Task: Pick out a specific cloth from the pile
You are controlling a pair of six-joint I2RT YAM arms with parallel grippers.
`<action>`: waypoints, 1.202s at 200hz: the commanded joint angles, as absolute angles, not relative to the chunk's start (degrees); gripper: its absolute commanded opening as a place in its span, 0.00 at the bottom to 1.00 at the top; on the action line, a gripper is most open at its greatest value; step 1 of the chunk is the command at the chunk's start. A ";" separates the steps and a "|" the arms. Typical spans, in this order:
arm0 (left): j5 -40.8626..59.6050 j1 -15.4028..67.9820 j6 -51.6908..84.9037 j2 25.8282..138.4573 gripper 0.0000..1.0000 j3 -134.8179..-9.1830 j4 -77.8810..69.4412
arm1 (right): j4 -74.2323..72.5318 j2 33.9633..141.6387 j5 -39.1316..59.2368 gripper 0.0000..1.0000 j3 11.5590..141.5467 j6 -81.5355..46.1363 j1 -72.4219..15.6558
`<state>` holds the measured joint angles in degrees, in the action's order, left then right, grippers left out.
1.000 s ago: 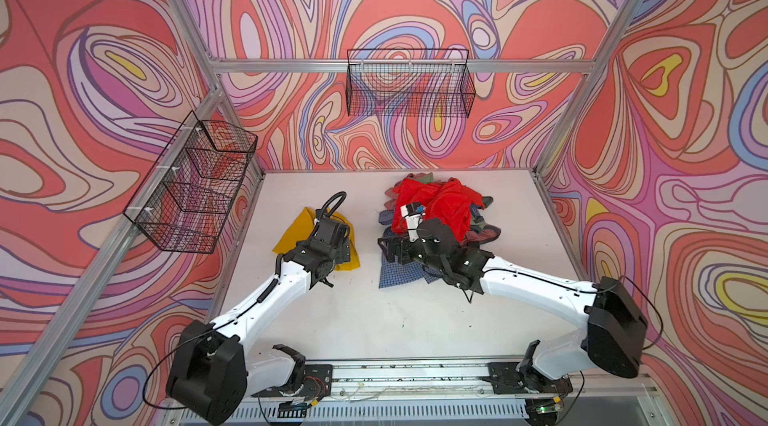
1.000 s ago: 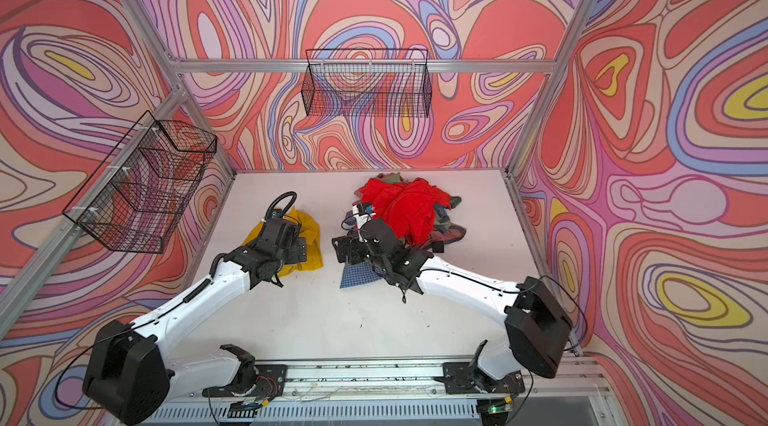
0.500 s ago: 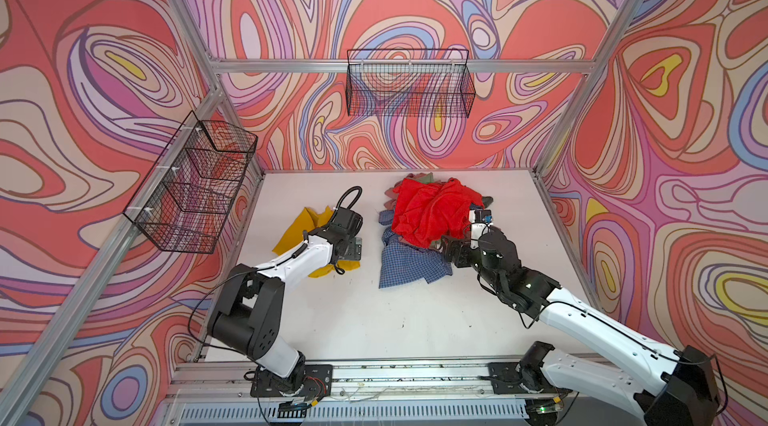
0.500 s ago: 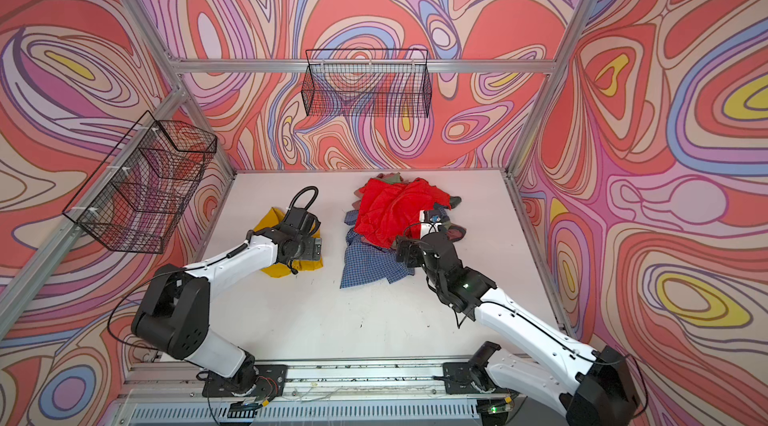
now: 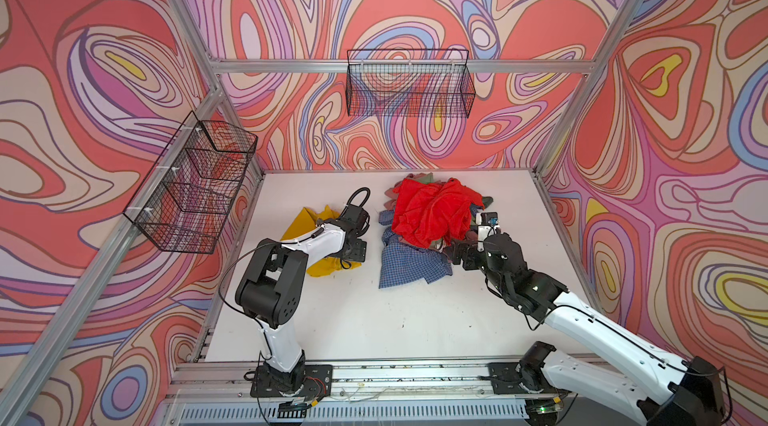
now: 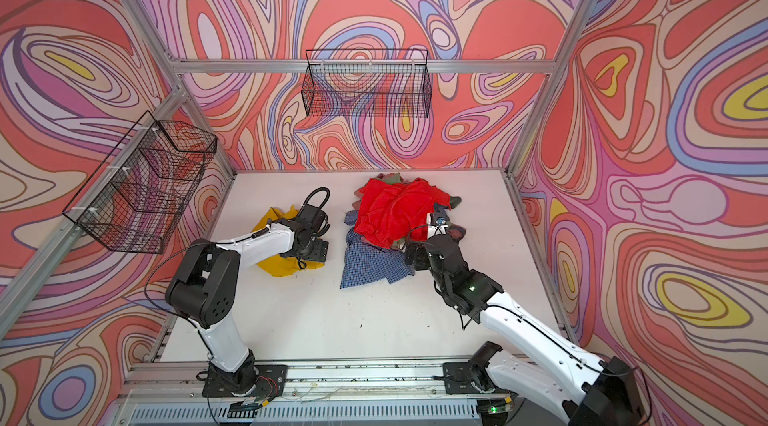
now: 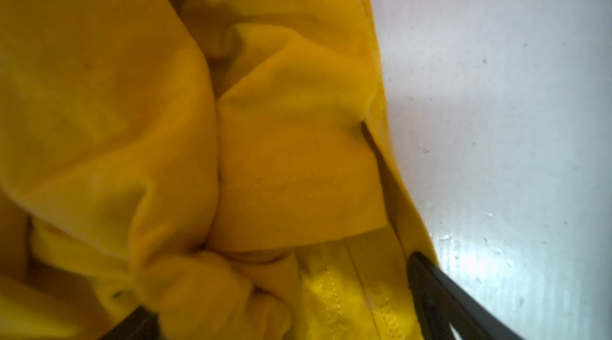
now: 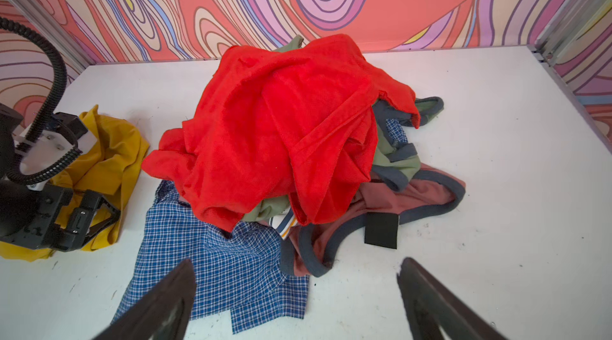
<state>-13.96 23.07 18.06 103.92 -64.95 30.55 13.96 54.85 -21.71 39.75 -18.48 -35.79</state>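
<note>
Presently, the white table (image 5: 415,320) is found carrying two separate heaps. The pile (image 5: 432,216), topped by a red garment (image 6: 395,212) over a blue checked shirt (image 5: 407,268), is set right of centre. The mustard cloth (image 5: 305,218) is laid crumpled well apart, to the pile's left. The left gripper (image 7: 280,283) is spread wide over this cloth, with folds between its jaws. The right gripper (image 8: 296,261) is held apart and empty, near the pile.

no readable text, labels, brands or numbers on any cloth, basket, arm or wall
</note>
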 commanded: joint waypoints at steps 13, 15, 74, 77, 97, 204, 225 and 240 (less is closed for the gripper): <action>-9.57 22.71 18.94 107.13 0.92 -65.20 33.51 | 15.81 53.84 -22.84 0.98 40.22 -15.96 -34.64; -9.12 22.68 18.97 107.14 0.92 -65.14 33.36 | 15.88 53.80 -22.74 0.98 40.22 -15.96 -34.43; -3.80 22.72 19.71 107.01 0.76 -63.69 31.13 | 15.74 51.24 -17.61 0.99 38.14 -17.31 -28.43; -3.72 22.71 19.79 106.89 0.74 -63.57 30.90 | 15.76 51.02 -17.58 0.98 38.11 -17.24 -28.27; -3.25 22.68 20.13 105.97 0.60 -63.61 29.33 | 15.82 50.54 -17.46 0.98 38.06 -17.07 -27.65; -6.08 19.32 17.27 100.99 0.00 -65.81 26.83 | 15.41 52.52 -15.20 0.98 40.16 -18.00 -26.81; -8.09 18.25 16.89 97.21 0.00 -65.07 26.11 | 15.53 52.30 -15.30 0.98 40.52 -18.16 -26.87; -9.28 17.52 16.12 94.57 0.00 -64.61 25.44 | 15.40 52.29 -15.30 0.98 40.57 -18.20 -26.85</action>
